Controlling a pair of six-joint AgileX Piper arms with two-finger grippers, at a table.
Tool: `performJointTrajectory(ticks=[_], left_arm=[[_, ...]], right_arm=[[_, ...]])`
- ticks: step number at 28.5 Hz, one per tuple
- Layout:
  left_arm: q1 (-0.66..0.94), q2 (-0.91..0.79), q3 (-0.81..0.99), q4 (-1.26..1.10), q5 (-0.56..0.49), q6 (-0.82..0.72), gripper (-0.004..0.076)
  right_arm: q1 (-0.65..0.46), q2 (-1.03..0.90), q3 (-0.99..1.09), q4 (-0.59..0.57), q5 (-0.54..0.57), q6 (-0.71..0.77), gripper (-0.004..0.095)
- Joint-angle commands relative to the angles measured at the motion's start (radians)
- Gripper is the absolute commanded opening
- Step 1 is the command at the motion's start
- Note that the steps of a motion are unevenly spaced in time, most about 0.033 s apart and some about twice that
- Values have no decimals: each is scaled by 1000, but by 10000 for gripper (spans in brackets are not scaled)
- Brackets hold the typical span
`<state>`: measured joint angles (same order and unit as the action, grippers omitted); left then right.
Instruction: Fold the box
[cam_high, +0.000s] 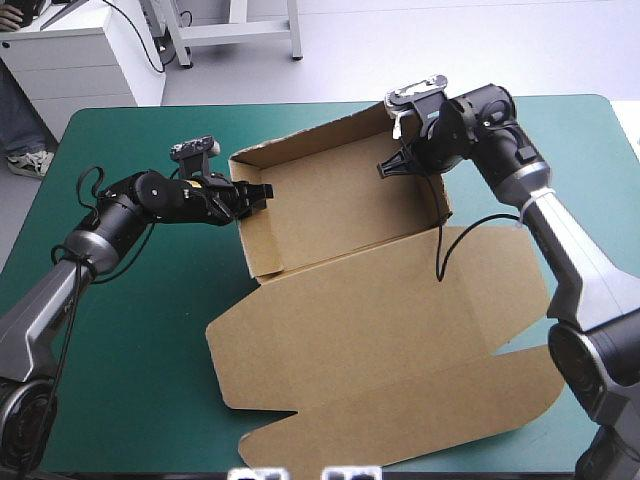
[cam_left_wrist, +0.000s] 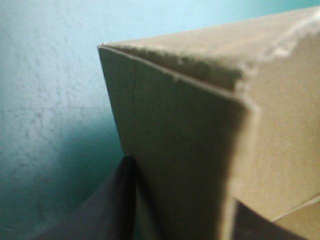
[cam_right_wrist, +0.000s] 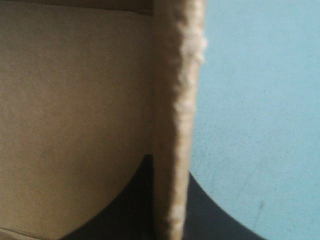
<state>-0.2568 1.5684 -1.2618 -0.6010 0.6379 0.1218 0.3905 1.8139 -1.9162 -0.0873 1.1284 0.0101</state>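
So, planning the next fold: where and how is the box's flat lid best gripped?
Likely the lid at its free near edge, from the table's near side: it slopes up off the teal-green cover to the lifted tray, hinged along the tray, so that edge can swing up.

Surface: your tabletop (cam_high: 150, 330), teal-green cover | Above it: you have one brown box (cam_high: 340, 215), an open tray with raised walls held up by both grippers, toward the far edge | Lid (cam_high: 380, 310): sloping down from the lifted tray, reaching to the near edge, flaps spread out flat
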Motion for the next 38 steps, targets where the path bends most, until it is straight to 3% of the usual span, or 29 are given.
performJointTrajectory(ticks=[1,6,10,13,23,33,38], left_arm=[[-36,-8,-112,76,-40,-41,-8],[-84,114,-279,443,110,-315,-8],[-87,213,-382,490,264,-345,-8],[-87,277,-430,494,316,-348,-8],[-87,441,-439,502,309,-348,-8],[-87,491,-439,482,313,-325,-1],[-87,491,-441,403,377,-209,127]], right_arm=[[40,19,-29,54,-40,9,-12],[40,84,-29,47,-42,34,-13],[40,117,-32,43,-46,45,-12],[38,150,-32,39,-46,45,-12],[-15,297,-32,76,-48,28,-15],[-43,359,-57,101,-24,-58,-2],[-48,359,-157,101,88,-110,226]])
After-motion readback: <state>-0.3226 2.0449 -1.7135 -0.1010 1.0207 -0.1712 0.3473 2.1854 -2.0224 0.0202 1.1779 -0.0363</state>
